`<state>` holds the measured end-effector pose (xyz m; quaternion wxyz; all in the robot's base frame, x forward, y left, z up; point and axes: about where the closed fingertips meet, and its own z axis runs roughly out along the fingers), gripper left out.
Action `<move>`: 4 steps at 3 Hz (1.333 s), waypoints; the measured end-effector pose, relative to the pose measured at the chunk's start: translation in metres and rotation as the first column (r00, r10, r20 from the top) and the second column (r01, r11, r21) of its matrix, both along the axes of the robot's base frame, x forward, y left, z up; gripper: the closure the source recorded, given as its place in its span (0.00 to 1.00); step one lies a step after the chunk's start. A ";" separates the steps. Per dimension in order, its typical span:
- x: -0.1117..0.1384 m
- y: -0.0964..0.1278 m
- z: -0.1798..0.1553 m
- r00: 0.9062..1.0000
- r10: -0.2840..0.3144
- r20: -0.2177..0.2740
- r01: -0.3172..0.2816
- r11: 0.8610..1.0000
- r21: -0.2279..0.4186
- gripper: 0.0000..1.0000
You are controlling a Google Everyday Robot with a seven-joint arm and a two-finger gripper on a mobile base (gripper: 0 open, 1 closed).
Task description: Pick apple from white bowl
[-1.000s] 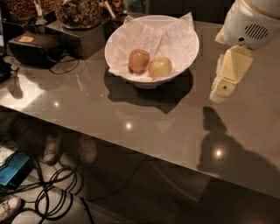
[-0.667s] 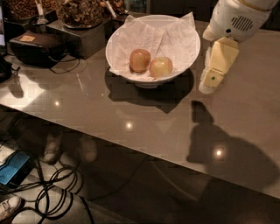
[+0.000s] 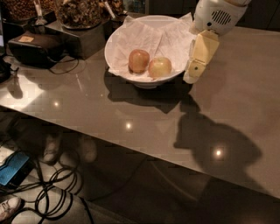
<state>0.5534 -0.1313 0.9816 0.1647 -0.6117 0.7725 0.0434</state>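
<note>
The white bowl (image 3: pixel 122 37) stands on the grey table, lined with crumpled white paper. In it lie two apples: the paler yellow-green apple (image 3: pixel 160 67) on the right and a darker, redder apple (image 3: pixel 138 60) to its left, touching. My gripper (image 3: pixel 193 75) hangs from the white arm at the upper right, just outside the bowl's right rim, its cream finger pointing down and level with the apples. It holds nothing.
The grey table (image 3: pixel 131 113) has its front edge running diagonally across the lower half. A black box (image 3: pixel 35 46) with cables sits at the far left. Containers of brown snacks (image 3: pixel 78 11) stand behind it. Cables and a blue object lie on the floor below.
My arm and gripper have moved left across the table, from well right of the bowl to right beside its right rim. The apples and bowl have not moved.
</note>
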 end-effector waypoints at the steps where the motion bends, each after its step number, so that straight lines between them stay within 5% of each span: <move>1: 0.009 0.008 0.002 1.000 0.002 0.020 -0.003 1.000 0.022 0.00; 2: 0.042 0.025 0.003 0.999 -0.042 0.007 0.042 0.999 0.032 0.00; 4: 0.055 0.032 0.003 0.998 -0.050 0.038 0.047 0.996 0.073 0.00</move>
